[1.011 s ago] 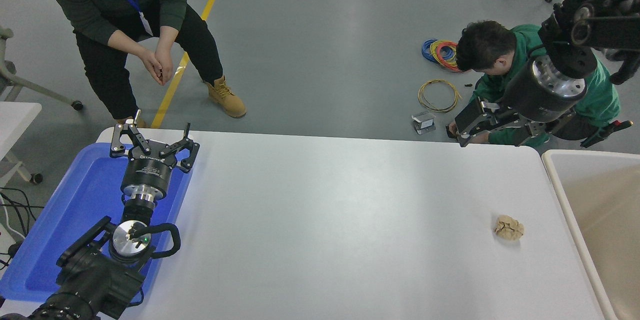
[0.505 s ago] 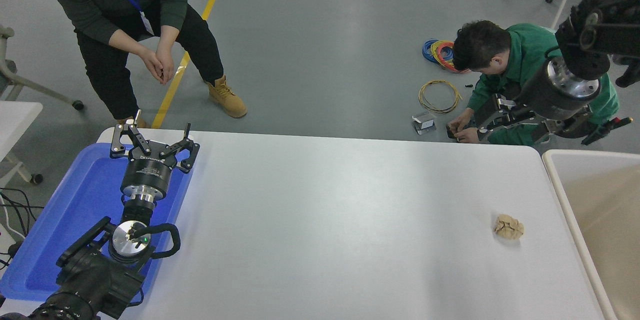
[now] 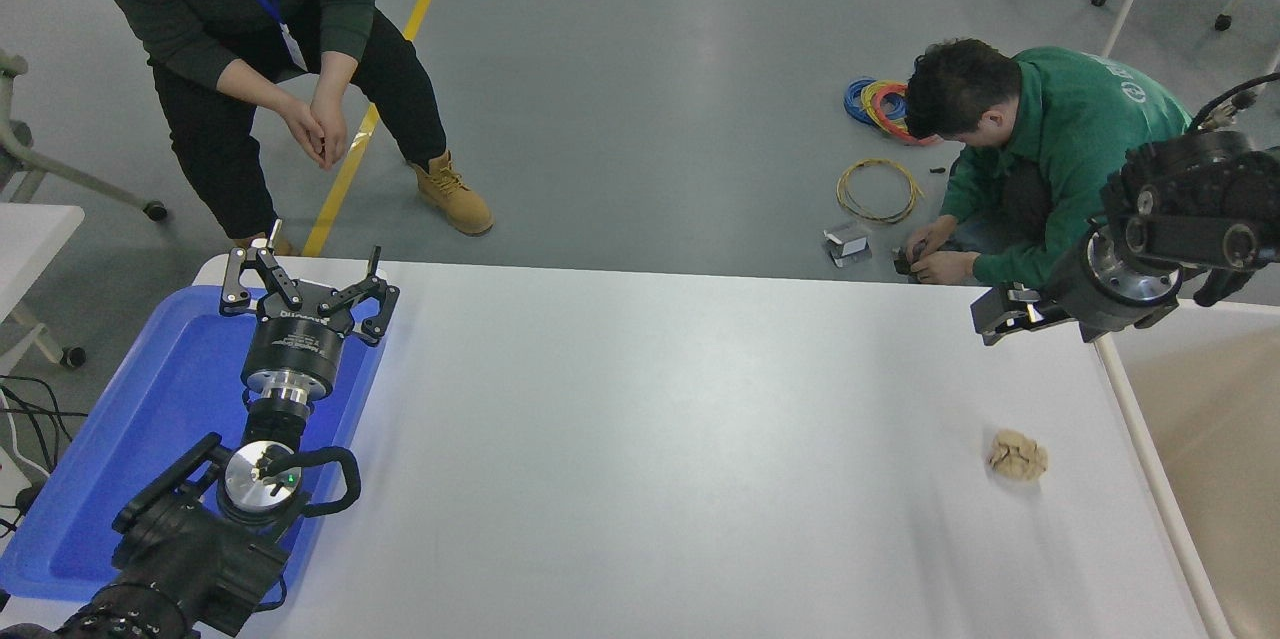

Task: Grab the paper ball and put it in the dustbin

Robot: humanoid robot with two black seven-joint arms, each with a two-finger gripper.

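The paper ball point(image 3: 1018, 455), a wrinkled tan lump, lies on the white table point(image 3: 650, 439) near its right side. The dustbin point(image 3: 1152, 464) stands against the table's right edge; its white rim and beige inner wall show. My right gripper point(image 3: 993, 318) hangs over the table's far right corner, well beyond the ball and apart from it. It points nearly straight down and is seen nearly end-on. My left gripper point(image 3: 305, 281) is parked open over the blue tray point(image 3: 150, 419) at the left, holding nothing.
One person stands beyond the table's far left corner with clasped hands point(image 3: 315, 134). Another person point(image 3: 1040, 149) in a green top crouches on the floor behind the far right corner, beside coils of cable point(image 3: 878, 191).
My right arm has come down and swung rightward, from high above the crouching person to just over the table's far right corner. Ball and left arm have not moved.
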